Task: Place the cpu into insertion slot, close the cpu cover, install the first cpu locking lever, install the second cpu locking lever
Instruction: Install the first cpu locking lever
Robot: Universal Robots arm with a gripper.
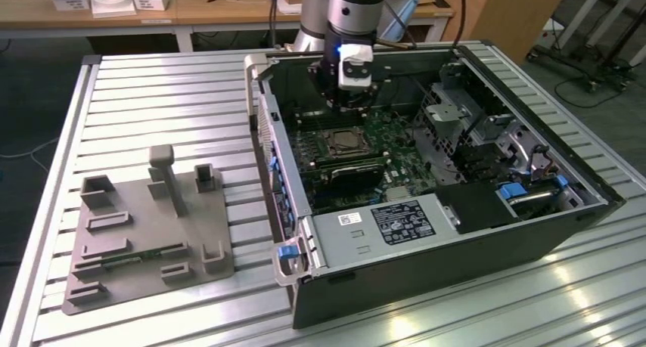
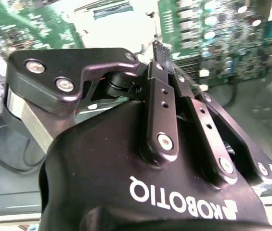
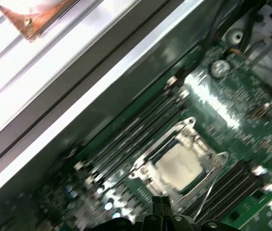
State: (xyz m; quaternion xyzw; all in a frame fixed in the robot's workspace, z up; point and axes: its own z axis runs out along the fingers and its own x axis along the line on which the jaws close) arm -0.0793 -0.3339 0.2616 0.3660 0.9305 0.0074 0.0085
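Note:
The cpu [image 3: 178,166], a pale silvery square, lies flat in the socket on the green motherboard [image 3: 251,120]. The cpu cover [image 3: 143,169], a thin silver frame, lies down around it. A thin wire locking lever [image 3: 212,179] stands out at an angle beside the socket. My gripper [image 3: 161,204] hangs above the board just off one edge of the socket, its fingers shut together with nothing between them. In the exterior view the gripper [image 1: 349,103] is inside the open computer case, a little behind the socket [image 1: 343,143]. The second wrist view shows the fingertips [image 2: 161,46] closed.
The open computer case [image 1: 302,233] lies on a slatted aluminium table [image 1: 151,105]. Memory slots [image 3: 126,139] run beside the socket, and drive cages [image 1: 474,128] and a labelled grey box [image 1: 389,222] fill the case. A grey fixture plate [image 1: 141,233] stands at the exterior view's left.

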